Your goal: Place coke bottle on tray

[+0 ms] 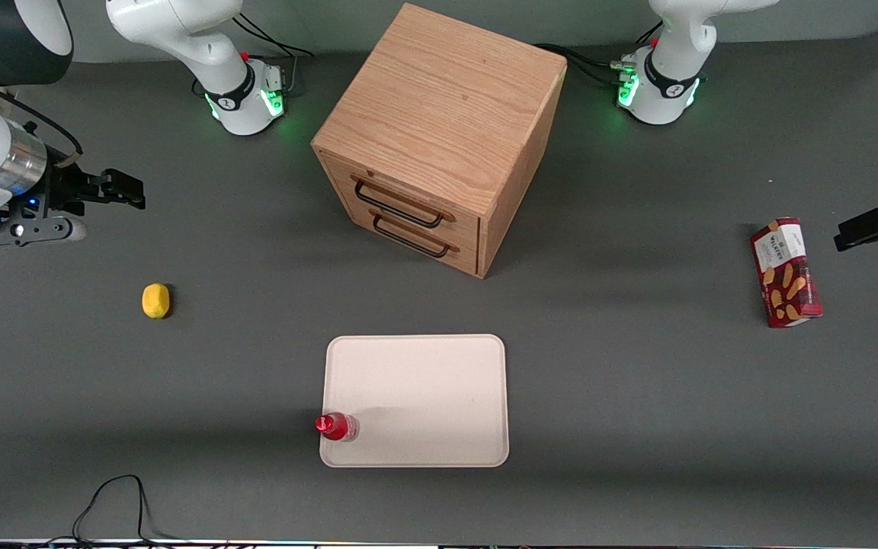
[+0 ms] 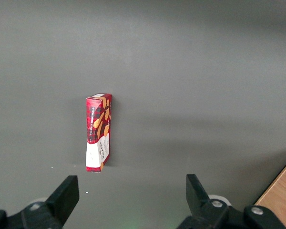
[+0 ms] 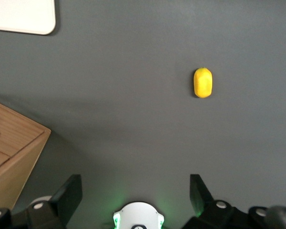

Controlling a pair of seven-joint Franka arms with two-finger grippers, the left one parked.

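Observation:
The coke bottle (image 1: pixel 336 426), small and red with a red cap, stands upright on the tray (image 1: pixel 424 396), in the tray corner nearest the front camera and toward the working arm's end. The tray is flat, cream and rectangular with rounded corners; one corner of the tray (image 3: pixel 24 16) shows in the right wrist view. My right gripper (image 1: pixel 128 194) hangs high above the table at the working arm's end, well away from the bottle and farther from the front camera than it. The gripper (image 3: pixel 135 187) is open with nothing between its fingers. The bottle is out of the right wrist view.
A yellow lemon (image 1: pixel 155 300) (image 3: pixel 203 82) lies on the table below and near the gripper. A wooden two-drawer cabinet (image 1: pixel 439 137) (image 3: pixel 9 143) stands mid-table, farther from the front camera than the tray. A red biscuit box (image 1: pixel 786 272) (image 2: pixel 98 132) lies toward the parked arm's end.

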